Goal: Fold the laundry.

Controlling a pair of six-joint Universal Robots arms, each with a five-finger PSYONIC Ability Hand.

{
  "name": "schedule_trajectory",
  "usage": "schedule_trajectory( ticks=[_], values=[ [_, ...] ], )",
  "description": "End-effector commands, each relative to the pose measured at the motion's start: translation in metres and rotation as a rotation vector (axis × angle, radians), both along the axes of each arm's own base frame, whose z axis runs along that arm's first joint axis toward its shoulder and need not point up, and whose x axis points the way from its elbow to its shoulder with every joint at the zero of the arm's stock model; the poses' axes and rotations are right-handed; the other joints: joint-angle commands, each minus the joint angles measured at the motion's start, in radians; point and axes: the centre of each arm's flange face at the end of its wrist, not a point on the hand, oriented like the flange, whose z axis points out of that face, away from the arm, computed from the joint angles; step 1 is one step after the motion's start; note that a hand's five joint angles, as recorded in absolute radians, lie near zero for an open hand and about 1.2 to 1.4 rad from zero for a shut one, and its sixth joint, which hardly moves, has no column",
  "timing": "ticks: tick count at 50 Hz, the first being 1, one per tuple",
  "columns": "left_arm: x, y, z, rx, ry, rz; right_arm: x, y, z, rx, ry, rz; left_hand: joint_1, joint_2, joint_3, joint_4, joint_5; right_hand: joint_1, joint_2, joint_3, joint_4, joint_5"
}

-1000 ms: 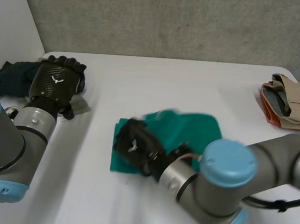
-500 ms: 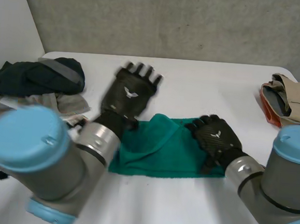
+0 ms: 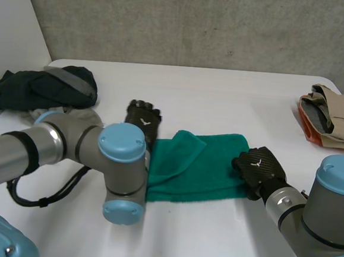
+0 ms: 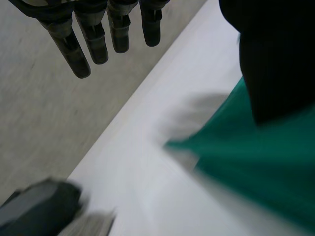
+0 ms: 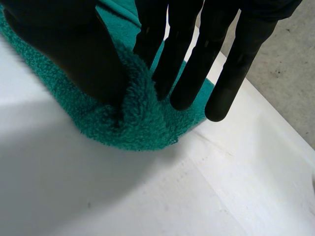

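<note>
The right hand (image 3: 258, 169) is pinching the right end of the green towel (image 3: 204, 170) between thumb and fingers. The towel is lying partly folded mid-table (image 3: 222, 97), and the left hand (image 3: 143, 121) is hovering open-fingered at its other end.

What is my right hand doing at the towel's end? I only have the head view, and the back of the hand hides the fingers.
Observer: In the right wrist view, the right hand pinches a bunched-up bit of the green towel between its thumb and fingers.
Operator: Does the left hand hold any cloth?
Observer: No. In the left wrist view, the left hand has straight fingers that hold nothing. They reach out over bare table, with the towel off to the thumb's side.
</note>
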Motion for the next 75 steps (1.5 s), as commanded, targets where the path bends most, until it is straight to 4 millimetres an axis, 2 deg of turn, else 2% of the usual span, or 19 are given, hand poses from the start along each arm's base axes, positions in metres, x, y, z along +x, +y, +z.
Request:
schedule_trajectory(
  ticks=[1,7,12,14,20,25,28,31,35,38,48,55,59,61,64,69,71,72,75],
  values=[
    [0.027,0.010,0.030,0.000,-0.016,0.058,-0.003,0.000,0.000,-0.016,0.033,-0.011,0.027,0.009,0.004,0.014,-0.004,0.283,0.219,0.225,0.223,0.248],
    [0.025,0.034,0.056,-0.019,0.050,-0.066,-0.003,0.002,-0.001,-0.015,0.043,-0.003,0.015,-0.002,-0.008,0.002,-0.016,0.283,0.219,0.225,0.223,0.248],
    [-0.010,0.073,0.065,0.006,0.183,-0.309,0.000,0.006,-0.002,-0.013,0.045,0.006,0.015,-0.002,-0.008,0.002,-0.016,0.283,0.219,0.225,0.223,0.248],
    [-0.016,0.077,0.065,0.020,0.212,-0.340,-0.001,0.006,-0.002,-0.010,0.046,0.006,0.015,-0.002,-0.008,0.002,-0.016,0.283,0.219,0.225,0.223,0.248],
    [-0.033,0.070,0.012,0.119,0.168,-0.347,-0.001,0.007,-0.003,-0.009,0.046,0.005,0.027,0.009,0.003,0.014,-0.004,0.283,0.219,0.225,0.223,0.248],
    [-0.038,0.060,-0.008,0.151,0.138,-0.305,-0.002,0.006,-0.004,-0.007,0.047,0.000,0.045,0.027,0.021,0.031,0.013,0.283,0.219,0.225,0.223,0.248],
    [-0.025,0.036,-0.003,0.109,0.142,-0.147,-0.003,0.006,-0.004,-0.007,0.050,-0.007,0.074,0.056,0.050,0.061,0.043,0.283,0.219,0.225,0.223,0.248],
    [0.006,0.004,0.001,0.069,0.138,0.079,-0.005,0.003,-0.003,-0.015,0.059,-0.024,0.071,0.053,0.048,0.058,0.040,0.283,0.219,0.225,0.223,0.248],
    [0.028,-0.008,0.016,0.049,0.143,0.182,-0.008,0.001,-0.002,-0.029,0.087,-0.039,0.057,0.039,0.033,0.043,0.025,0.283,0.219,0.225,0.223,0.248],
    [0.045,0.000,0.022,0.074,0.127,0.190,-0.010,0.000,-0.002,-0.039,0.117,-0.045,0.045,0.027,0.021,0.031,0.014,0.283,0.219,0.225,0.223,0.248],
    [0.066,0.047,0.050,0.114,0.139,0.054,-0.020,-0.007,0.004,-0.115,0.282,-0.059,0.015,-0.002,-0.008,0.002,-0.016,0.283,0.219,0.225,0.223,0.248],
    [0.079,0.059,0.070,0.069,0.175,0.046,-0.012,-0.022,0.035,-0.305,0.445,-0.058,0.012,-0.005,-0.011,-0.001,-0.019,0.283,0.219,0.225,0.223,0.248],
    [0.082,0.060,0.079,0.046,0.193,0.045,0.042,0.000,0.056,-0.462,0.369,0.122,0.012,-0.005,-0.011,-0.001,-0.019,0.283,0.219,0.225,0.223,0.248],
    [0.082,0.060,0.081,0.041,0.197,0.044,0.082,0.036,0.061,-0.545,0.291,0.314,0.010,-0.008,-0.014,-0.004,-0.022,0.283,0.219,0.225,0.223,0.248],
    [0.082,0.061,0.081,0.043,0.197,0.046,0.110,0.083,0.037,-0.540,0.249,0.564,0.007,-0.011,-0.017,-0.007,-0.025,0.283,0.219,0.225,0.223,0.248],
    [0.082,0.062,0.080,0.046,0.197,0.043,0.112,0.122,-0.005,-0.454,0.282,0.730,0.001,-0.017,-0.023,-0.013,-0.031,0.283,0.219,0.225,0.223,0.248],
    [0.082,0.062,0.081,0.044,0.199,0.040,0.108,0.122,-0.009,-0.436,0.300,0.709,-0.005,-0.023,-0.029,-0.019,-0.036,-0.153,-0.217,-0.211,-0.213,-0.189],
    [0.081,0.061,0.082,0.041,0.202,0.039,0.106,0.118,-0.008,-0.435,0.306,0.667,-0.005,-0.023,-0.029,-0.019,-0.036,-0.845,-0.909,-0.903,-0.905,-0.881],
    [0.078,0.061,0.088,0.023,0.214,0.028,0.105,0.111,0.002,-0.427,0.272,0.592,-0.018,-0.035,-0.041,-0.031,-0.049,-0.939,-1.002,-0.997,-0.998,-0.974]
  ],
)
